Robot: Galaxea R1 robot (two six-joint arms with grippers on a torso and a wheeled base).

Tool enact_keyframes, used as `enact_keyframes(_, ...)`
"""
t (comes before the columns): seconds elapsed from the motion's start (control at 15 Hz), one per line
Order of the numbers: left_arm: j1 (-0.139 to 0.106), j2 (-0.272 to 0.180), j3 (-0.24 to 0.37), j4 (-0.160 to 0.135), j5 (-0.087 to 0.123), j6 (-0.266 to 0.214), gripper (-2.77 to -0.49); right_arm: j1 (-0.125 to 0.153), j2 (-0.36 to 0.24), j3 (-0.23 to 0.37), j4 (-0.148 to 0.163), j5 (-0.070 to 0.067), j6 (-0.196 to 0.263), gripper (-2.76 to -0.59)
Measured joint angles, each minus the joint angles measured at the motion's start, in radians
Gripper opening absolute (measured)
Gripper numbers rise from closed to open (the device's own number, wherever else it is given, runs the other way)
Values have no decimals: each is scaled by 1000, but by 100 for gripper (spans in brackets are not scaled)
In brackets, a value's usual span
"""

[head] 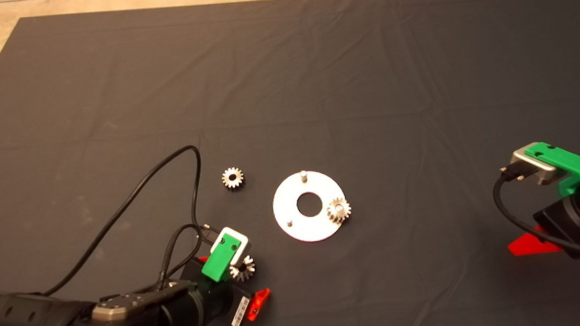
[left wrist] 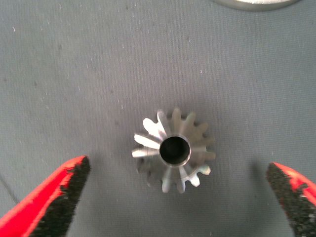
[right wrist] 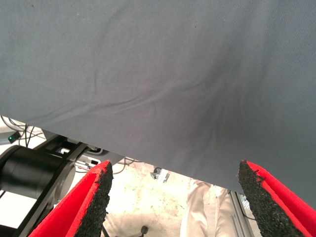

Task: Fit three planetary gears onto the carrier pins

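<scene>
The round silver disc [head: 295, 225] lies mid-mat with two bare carrier pins [head: 302, 174] [head: 289, 223] standing on it. One planetary gear [head: 339, 210] sits at the disc's right rim and hides whatever is under it. A second gear [head: 232, 177] lies loose on the mat, left of the disc. A third gear [left wrist: 174, 149] lies flat on the mat, lower left of the disc. My left gripper [left wrist: 178, 169] hangs over this third gear, open, with both fingers well clear of its teeth. My right gripper [right wrist: 175, 173] waits open and empty at the mat's right edge.
The dark mat [head: 105, 95] is wrinkled. A black cable [head: 164, 163] loops from the left arm over the mat, left of the loose gear. In the right wrist view, the floor, a black machine base [right wrist: 29, 173] and a person's leg [right wrist: 197, 207] show beyond the mat's edge.
</scene>
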Motion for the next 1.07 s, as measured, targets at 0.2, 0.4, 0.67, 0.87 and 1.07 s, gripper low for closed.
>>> enact_keyframes(0.2, 0, 0, 0, 1, 0, 23, -85, 10, 0, 0, 10, -1, 0, -149)
enact_keyframes(0.4, 0, 0, 0, 1, 0, 24, -95, 21, 0, 2, 15, 0, 0, -149)
enact_keyframes(0.67, 0, 0, 0, 19, 0, 24, -116, 24, 0, 2, 20, -1, 0, -149)
enact_keyframes(0.87, 0, 0, 0, 22, 0, 24, -127, 27, -1, 2, 22, -1, 0, -149)
enact_keyframes(1.07, 0, 0, 0, 39, 0, 24, -141, 27, -2, 3, 23, -1, 0, -149)
